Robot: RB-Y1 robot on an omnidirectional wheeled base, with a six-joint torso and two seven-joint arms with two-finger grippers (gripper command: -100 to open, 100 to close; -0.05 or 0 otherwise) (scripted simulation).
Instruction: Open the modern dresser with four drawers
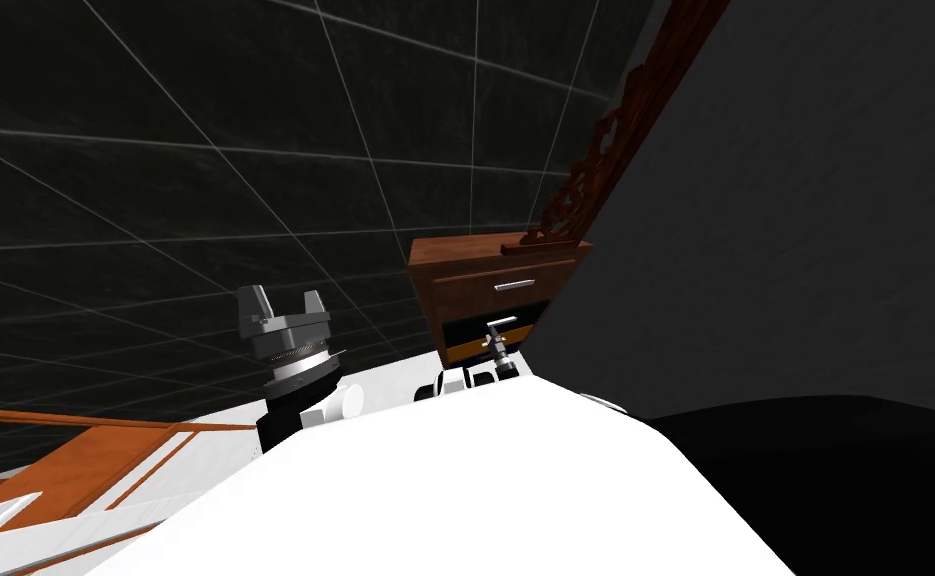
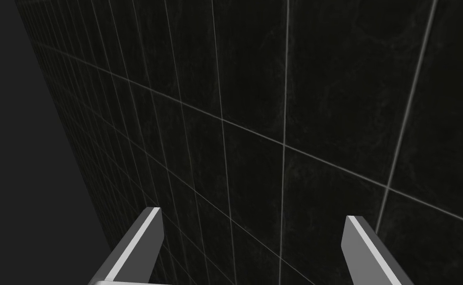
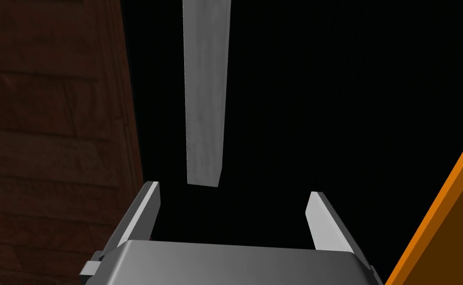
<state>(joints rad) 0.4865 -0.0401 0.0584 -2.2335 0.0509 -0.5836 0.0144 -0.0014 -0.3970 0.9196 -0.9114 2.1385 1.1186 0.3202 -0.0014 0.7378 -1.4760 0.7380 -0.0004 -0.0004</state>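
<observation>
dark tiled wall (image 1: 205, 150) behind the brown dresser (image 1: 475, 280); right gripper (image 3: 232, 195) spread wide just short of its grey handle (image 3: 204, 94), left gripper (image 2: 252, 220) spread too.

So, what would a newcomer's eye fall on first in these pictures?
First the brown dresser ahead against dark tiles, with a black area below its top drawer. There the right gripper, open, faces a grey handle. The left gripper, open too, is raised to the dresser's left.
</observation>
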